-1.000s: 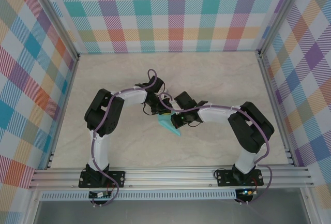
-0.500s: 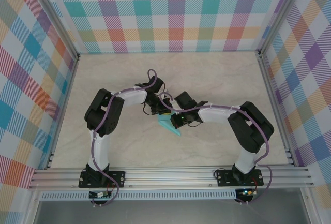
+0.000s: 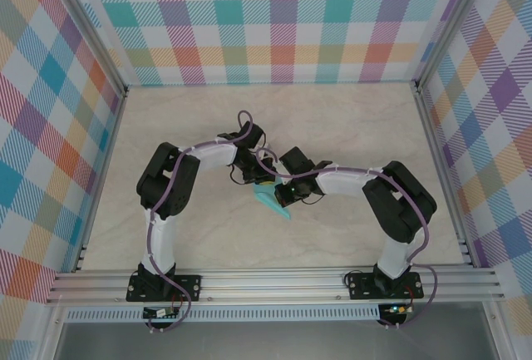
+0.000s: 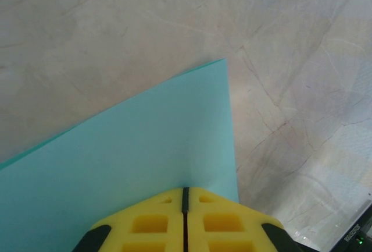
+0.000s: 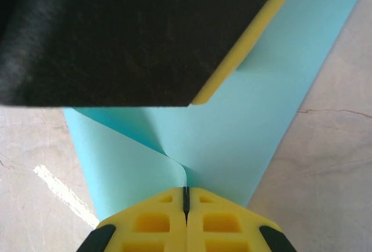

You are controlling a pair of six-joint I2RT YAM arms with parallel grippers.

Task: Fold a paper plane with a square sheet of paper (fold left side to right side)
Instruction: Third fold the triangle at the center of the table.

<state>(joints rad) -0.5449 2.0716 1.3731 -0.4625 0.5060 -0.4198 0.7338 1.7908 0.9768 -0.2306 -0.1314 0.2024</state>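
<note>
The turquoise paper plane (image 3: 273,204) lies on the table's middle, its pointed end sticking out toward the near right. Both grippers meet over its far end. My left gripper (image 3: 258,180) comes in from the left, and in its wrist view its yellow jaws (image 4: 185,190) are nearly shut over the turquoise sheet (image 4: 133,147), which lies flat. From the right, my right gripper (image 3: 280,191) has its jaws (image 5: 186,190) shut on a raised fold of the paper (image 5: 261,106). The left gripper's black and yellow finger (image 5: 116,31) covers the paper's far part there.
The marbled beige tabletop (image 3: 349,127) is ringed by chequered walls (image 3: 283,19). An aluminium rail (image 3: 274,281) runs along the near edge, with both arm bases on it. The two wrists sit very close together over the paper.
The right arm's forearm and elbow have drifted slightly left. The grippers and the paper stay almost where they were.
</note>
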